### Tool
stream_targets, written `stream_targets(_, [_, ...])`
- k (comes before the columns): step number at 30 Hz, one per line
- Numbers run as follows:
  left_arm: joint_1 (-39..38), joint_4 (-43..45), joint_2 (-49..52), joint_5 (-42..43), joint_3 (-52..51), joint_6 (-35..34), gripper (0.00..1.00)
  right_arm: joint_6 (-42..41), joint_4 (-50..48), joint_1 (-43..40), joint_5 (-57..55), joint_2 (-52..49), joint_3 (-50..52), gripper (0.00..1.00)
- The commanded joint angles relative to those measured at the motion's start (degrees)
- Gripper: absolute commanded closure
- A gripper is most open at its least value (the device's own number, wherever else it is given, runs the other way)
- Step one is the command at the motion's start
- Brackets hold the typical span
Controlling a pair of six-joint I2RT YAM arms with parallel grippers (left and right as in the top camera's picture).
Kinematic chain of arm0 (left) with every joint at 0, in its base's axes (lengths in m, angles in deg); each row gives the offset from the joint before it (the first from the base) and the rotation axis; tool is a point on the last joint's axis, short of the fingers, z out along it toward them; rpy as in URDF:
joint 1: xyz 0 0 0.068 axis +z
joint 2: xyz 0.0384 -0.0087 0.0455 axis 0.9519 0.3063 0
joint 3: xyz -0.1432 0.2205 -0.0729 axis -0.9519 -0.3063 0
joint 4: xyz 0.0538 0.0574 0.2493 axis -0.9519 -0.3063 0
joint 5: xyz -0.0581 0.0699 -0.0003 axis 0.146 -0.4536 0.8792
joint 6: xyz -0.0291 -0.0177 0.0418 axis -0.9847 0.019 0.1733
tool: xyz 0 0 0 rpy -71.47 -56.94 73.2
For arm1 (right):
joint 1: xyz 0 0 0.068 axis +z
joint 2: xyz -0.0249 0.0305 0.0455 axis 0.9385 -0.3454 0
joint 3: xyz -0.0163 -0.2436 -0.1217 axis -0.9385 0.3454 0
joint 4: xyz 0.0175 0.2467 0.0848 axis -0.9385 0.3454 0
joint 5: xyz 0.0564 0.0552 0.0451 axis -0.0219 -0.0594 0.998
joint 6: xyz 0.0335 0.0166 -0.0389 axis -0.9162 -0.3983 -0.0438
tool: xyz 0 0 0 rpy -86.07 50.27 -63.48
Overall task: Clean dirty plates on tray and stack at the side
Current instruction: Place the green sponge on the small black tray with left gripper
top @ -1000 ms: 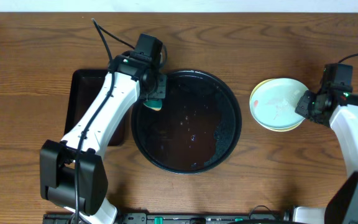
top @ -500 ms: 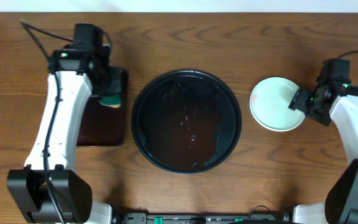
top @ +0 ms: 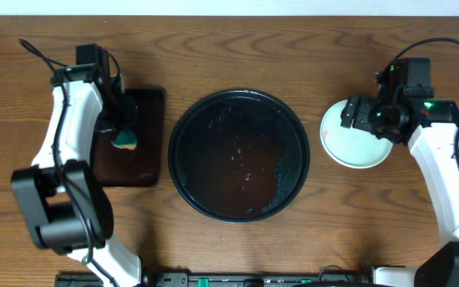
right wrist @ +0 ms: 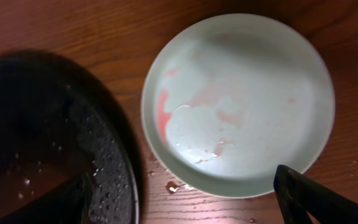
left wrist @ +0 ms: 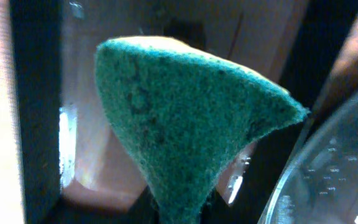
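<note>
The plates point(top: 347, 145) lie stacked on the worktop point(top: 309, 48) at the right of the overhead frame, just beside the wet round black tray point(top: 173, 155). The top plate is pale blue with faint red smears. The right tool point(top: 370, 121) hovers over them, fingers spread wide. At left, the left tool point(top: 122, 127) pinches a green sponge point(left wrist: 185, 118) above a rectangular black tray point(top: 146, 159).
</note>
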Motion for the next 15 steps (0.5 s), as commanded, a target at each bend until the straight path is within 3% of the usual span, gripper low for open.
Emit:
stream_targets(1, [-0.04,-0.02,3.1,-0.31,-0.42,1.01,0.62,0.52,0.46,1.88,0.37,-0.02,-0.28,0.09])
stream_targets(2, [-0.04,-0.02,4.02,-0.28,-0.42,0.98,0.46,0.5,0.72,2.27,0.39,-0.02,-0.28,0.09])
stream_targets(4, [-0.04,0.0,4.57,-0.28,-0.42,0.98,0.29,0.52,1.05,2.56,0.42,0.0,-0.28,0.1])
stream_targets(15, [-0.09,-3.04,-3.17,3.91,4.44,-1.73,0.26,2.05,3.06,2.67,0.66,5.4,-1.05,0.12])
